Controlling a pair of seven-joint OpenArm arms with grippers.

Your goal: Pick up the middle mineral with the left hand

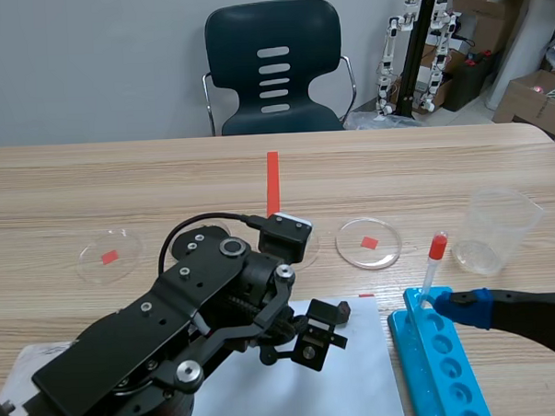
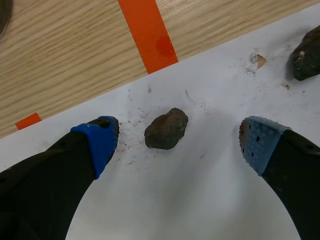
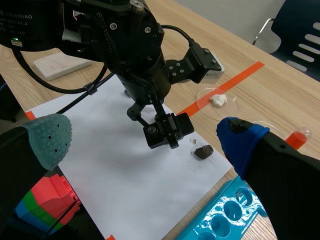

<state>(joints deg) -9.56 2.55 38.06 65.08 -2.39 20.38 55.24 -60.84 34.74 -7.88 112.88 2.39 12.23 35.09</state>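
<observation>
A brown lumpy mineral [image 2: 166, 129] lies on the white paper [image 2: 200, 200]. It sits between the fingers of my left gripper [image 2: 180, 140], which is open and touches it on neither side. A darker mineral [image 2: 306, 47] lies ahead and off to one side, also seen in the right wrist view [image 3: 203, 151] next to the left gripper [image 3: 165, 130]. In the scene view the left gripper [image 1: 315, 340] hangs low over the paper [image 1: 359, 389] and hides the brown mineral. My right gripper [image 3: 144, 136] is open, held above the blue tube rack [image 1: 441, 357].
A red-capped tube [image 1: 434, 261] stands in the rack. Beyond the paper lie three petri dishes [image 1: 109, 255] [image 1: 368, 243] and a clear plastic cup [image 1: 495, 231]. An orange tape strip [image 2: 147, 32] runs away from the paper. A white slab [image 3: 62, 65] lies beside the left arm.
</observation>
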